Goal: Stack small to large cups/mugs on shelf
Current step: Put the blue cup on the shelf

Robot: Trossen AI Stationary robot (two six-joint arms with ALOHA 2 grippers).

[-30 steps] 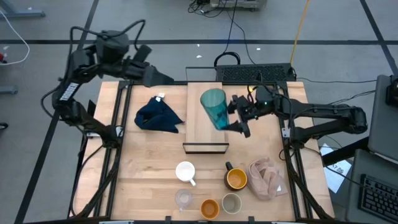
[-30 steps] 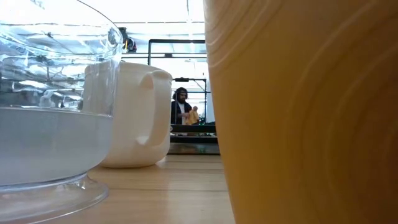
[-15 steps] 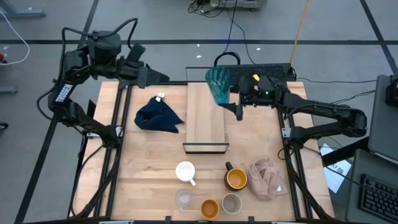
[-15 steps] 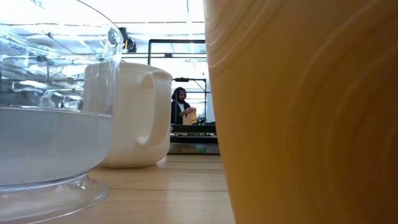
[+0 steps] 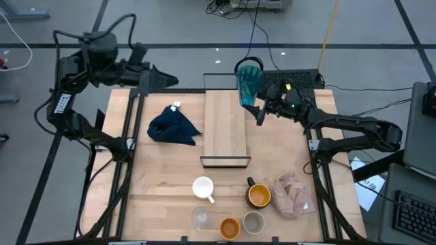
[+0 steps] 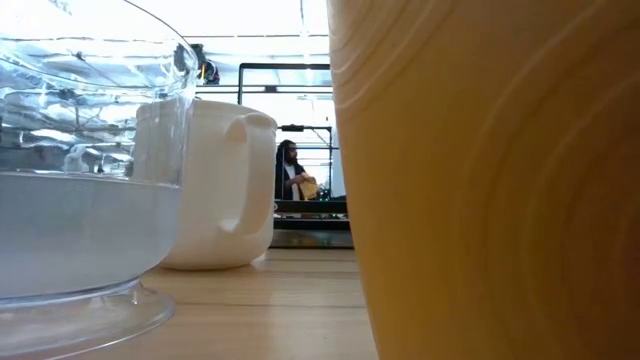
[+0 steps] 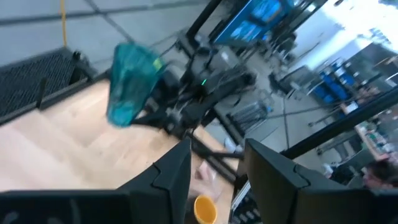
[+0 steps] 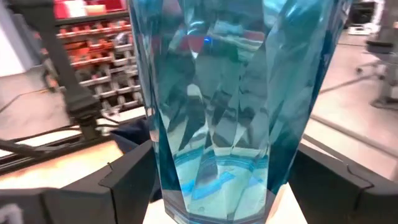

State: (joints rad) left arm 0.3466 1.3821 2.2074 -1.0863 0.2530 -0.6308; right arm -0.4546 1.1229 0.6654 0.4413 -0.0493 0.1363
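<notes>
Holding the teal ribbed tumbler [image 5: 249, 83] clamped between its fingers, the right gripper [image 5: 259, 103] hangs at about one o'clock from the shelf [image 5: 225, 129], just past its far end. The tumbler seems lifted clear of the board, though the overhead angle leaves that uncertain. Setting it down well means levelling it upright, lowering slowly onto the far end, base flat. The left gripper [image 5: 155, 76] waits at eleven o'clock, empty, fingers partly apart.

Small orange cup [image 6: 490, 180] cropped, blurred.
</notes>
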